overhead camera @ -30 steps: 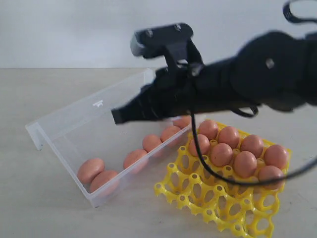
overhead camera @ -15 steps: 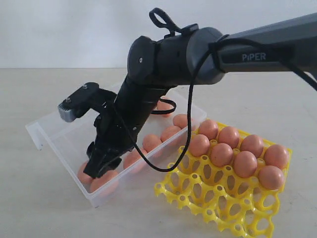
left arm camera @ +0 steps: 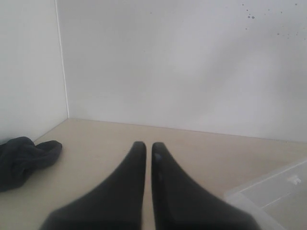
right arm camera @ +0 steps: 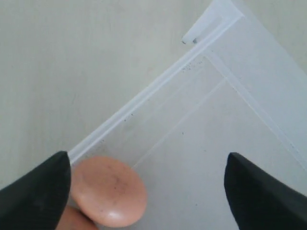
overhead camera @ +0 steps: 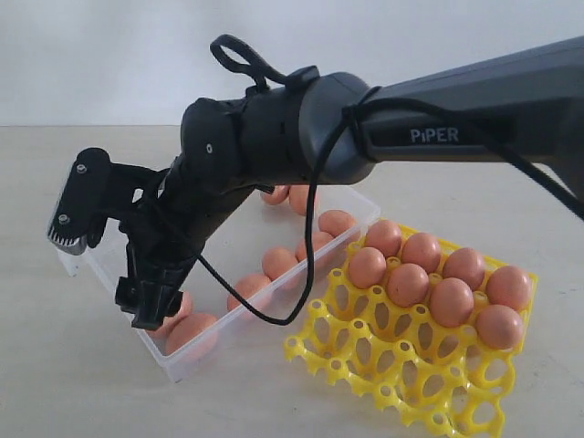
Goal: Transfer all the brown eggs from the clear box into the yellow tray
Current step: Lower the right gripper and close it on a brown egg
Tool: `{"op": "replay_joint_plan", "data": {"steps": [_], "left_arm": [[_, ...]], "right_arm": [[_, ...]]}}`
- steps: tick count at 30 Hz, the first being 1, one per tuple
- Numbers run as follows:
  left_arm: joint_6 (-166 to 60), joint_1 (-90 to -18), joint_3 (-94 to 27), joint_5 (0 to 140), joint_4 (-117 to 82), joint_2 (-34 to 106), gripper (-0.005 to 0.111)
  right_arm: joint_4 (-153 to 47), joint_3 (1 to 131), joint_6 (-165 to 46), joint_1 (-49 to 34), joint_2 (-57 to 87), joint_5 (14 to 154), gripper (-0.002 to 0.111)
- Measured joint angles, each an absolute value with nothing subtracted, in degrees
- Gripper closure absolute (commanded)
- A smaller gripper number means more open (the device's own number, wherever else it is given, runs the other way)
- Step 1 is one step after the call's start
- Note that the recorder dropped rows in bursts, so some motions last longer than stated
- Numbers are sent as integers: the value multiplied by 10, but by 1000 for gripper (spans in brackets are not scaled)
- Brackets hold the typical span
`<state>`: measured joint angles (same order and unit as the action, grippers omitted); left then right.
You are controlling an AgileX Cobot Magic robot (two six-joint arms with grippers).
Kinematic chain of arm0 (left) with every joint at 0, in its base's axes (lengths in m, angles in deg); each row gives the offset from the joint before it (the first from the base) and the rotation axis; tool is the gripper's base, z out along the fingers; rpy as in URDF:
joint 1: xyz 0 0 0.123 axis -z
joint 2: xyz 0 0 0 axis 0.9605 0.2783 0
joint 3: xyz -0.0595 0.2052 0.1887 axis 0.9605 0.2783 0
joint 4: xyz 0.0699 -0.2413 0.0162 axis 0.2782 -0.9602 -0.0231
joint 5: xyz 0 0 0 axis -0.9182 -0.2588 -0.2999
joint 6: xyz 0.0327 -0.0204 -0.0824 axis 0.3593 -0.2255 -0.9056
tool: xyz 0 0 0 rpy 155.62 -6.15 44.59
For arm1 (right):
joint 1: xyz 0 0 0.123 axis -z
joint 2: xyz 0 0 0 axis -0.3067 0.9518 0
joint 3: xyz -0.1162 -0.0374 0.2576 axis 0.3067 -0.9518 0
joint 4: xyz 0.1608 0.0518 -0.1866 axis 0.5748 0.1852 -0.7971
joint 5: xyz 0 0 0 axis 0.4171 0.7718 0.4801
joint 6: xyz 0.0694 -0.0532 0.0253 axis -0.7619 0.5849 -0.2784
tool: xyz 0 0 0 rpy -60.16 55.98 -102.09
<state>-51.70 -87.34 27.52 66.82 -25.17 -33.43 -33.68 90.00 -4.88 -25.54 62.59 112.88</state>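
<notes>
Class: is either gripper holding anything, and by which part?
Nothing is held. Right gripper open near a brown egg in the clear box; left gripper shut, empty.

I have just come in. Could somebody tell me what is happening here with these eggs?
The robot is moving brown eggs from the clear box into the yellow tray. The right gripper hangs open and empty over one end of the box, with an egg lying close to one finger. Eight eggs sit in the tray, many cups are free, and several eggs remain in the box. The left gripper is shut, holds nothing and is away from the eggs.
</notes>
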Motion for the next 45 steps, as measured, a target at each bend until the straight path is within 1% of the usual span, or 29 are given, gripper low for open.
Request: {"op": "replay_joint_plan", "data": {"steps": [1,3,5,7,11,19,45], "left_arm": [[-517,-873,275,668,-252,-334,103],[-517,-873,275,668,-252,-334,103],[-517,-873,275,668,-252,-334,103],[-517,-873,275,668,-252,-334,103],[-517,-873,275,668,-252,-334,103],[-517,-873,275,668,-252,-334,103],[-517,-873,275,668,-252,-334,103]], "right_arm": [[-350,900,-60,-255,626,1127,49],[-378,900,-88,-255,629,1119,57],[-404,900,-108,-255,633,1112,61],[-416,900,-119,-254,640,1116,61],[-422,900,-125,-250,645,1167,61],[-417,900,-74,-240,645,1209,61],[-325,900,13,-240,665,1183,61]]}}
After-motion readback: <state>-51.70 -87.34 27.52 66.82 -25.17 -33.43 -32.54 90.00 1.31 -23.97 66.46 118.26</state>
